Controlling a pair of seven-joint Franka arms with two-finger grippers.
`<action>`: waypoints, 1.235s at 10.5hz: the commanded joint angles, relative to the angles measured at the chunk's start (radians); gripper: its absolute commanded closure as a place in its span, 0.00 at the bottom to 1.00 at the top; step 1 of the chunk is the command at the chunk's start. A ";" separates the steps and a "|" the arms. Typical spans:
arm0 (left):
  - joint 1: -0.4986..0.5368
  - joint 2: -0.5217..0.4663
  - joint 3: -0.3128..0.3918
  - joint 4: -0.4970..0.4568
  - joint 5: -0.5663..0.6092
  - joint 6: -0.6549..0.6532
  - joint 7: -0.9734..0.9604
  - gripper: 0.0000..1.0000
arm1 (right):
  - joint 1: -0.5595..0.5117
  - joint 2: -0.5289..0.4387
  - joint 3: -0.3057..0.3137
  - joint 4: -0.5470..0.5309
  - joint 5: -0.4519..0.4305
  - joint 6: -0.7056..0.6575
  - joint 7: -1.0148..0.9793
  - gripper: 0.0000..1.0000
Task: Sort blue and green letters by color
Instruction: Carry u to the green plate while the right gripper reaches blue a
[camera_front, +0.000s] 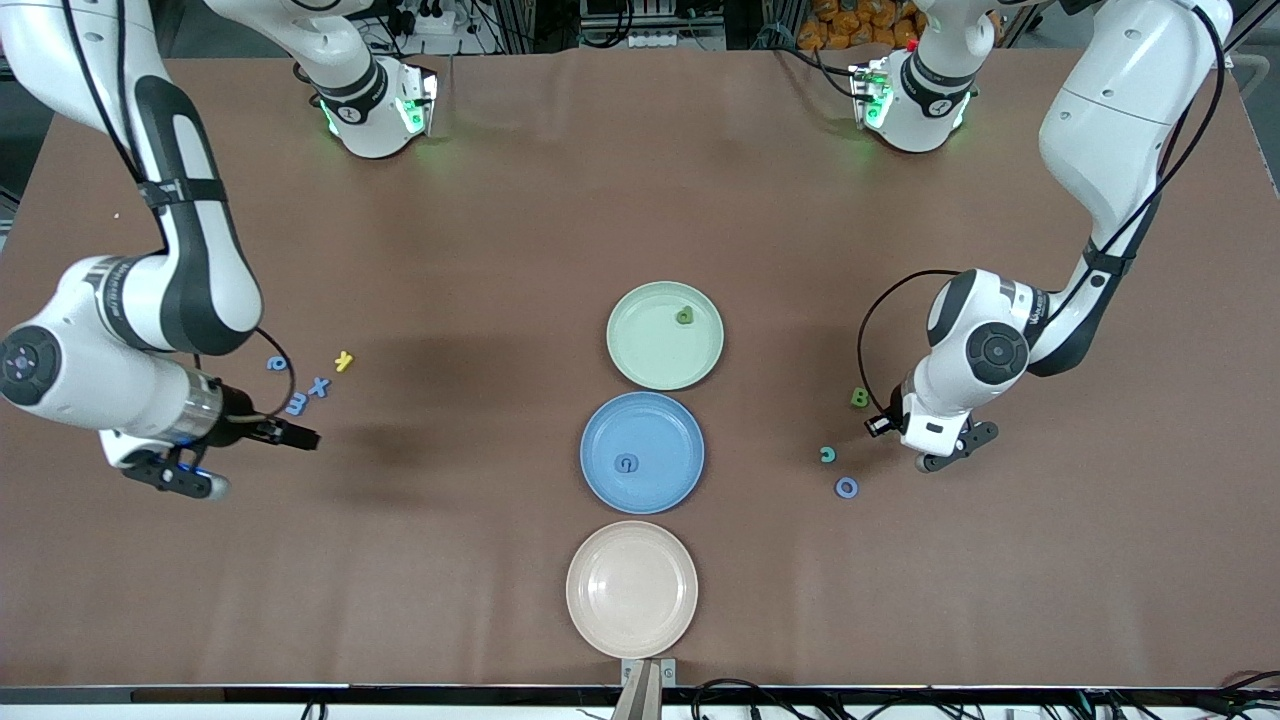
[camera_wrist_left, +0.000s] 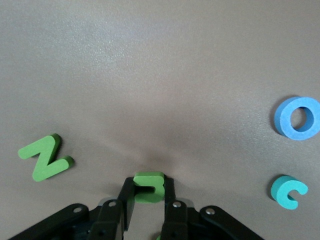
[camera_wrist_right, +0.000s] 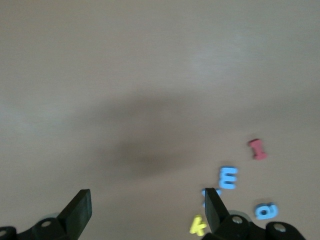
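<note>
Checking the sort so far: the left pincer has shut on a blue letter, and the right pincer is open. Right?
Not quite. In the left wrist view the left pincer is shut on a green letter, not a blue one. The right pincer is indeed open.

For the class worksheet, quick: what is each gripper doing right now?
Left gripper: shut on a green letter, low at the table.
Right gripper: open, holding nothing, near the blue letters.
</note>
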 joint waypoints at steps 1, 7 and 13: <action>-0.014 -0.041 -0.017 -0.005 0.045 -0.007 -0.034 1.00 | -0.053 -0.077 0.005 -0.251 -0.034 0.221 -0.004 0.00; -0.134 -0.104 -0.031 -0.005 0.042 -0.014 -0.055 1.00 | -0.058 -0.052 -0.002 -0.366 -0.029 0.286 0.097 0.00; -0.221 -0.144 -0.192 0.004 0.040 -0.093 -0.333 1.00 | -0.058 -0.009 -0.001 -0.455 -0.028 0.449 0.097 0.00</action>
